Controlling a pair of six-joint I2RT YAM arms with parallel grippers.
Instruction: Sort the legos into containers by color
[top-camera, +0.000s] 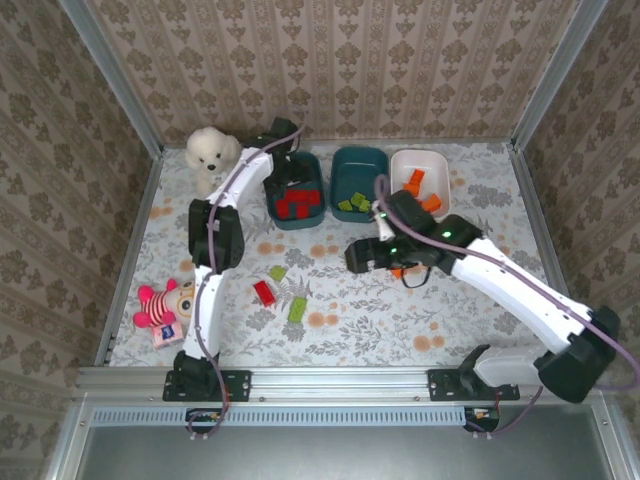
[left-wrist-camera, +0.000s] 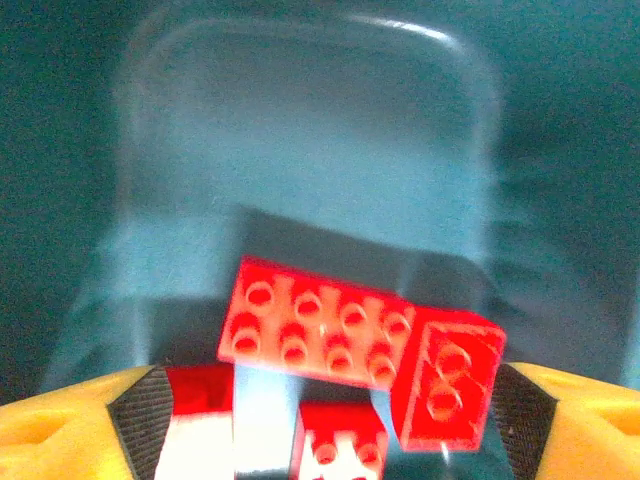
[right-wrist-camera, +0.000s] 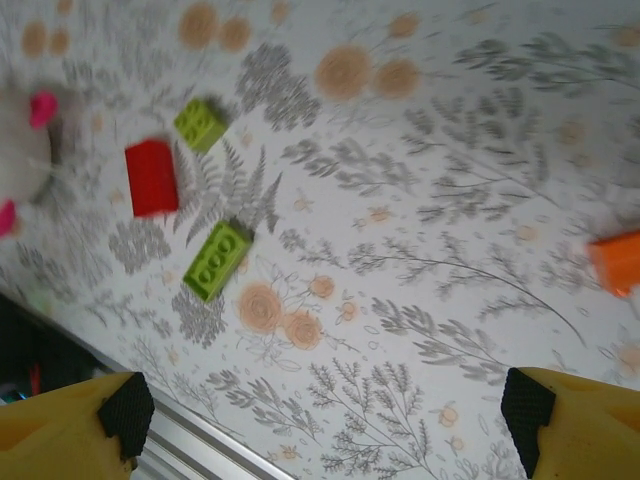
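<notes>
left hand (left-wrist-camera: 330, 420): we see it wide, over red legos (left-wrist-camera: 315, 322) in teal tub (left-wrist-camera: 60, 120)
right hand (right-wrist-camera: 325, 415): wide, empty, above tabletop (right-wrist-camera: 450, 200); green legos (right-wrist-camera: 215, 260) loose

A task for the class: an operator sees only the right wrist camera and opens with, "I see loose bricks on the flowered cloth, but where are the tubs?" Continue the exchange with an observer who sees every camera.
Observer: At the far side, in a row: a left teal tub, a middle teal tub and a white tub on the right.
Operator: What is in them?
Observer: Red bricks in the left teal tub, green bricks in the middle one, orange bricks in the white one.
Operator: And the left gripper?
Observer: The left gripper hangs open over the red bricks in the left teal tub.
</notes>
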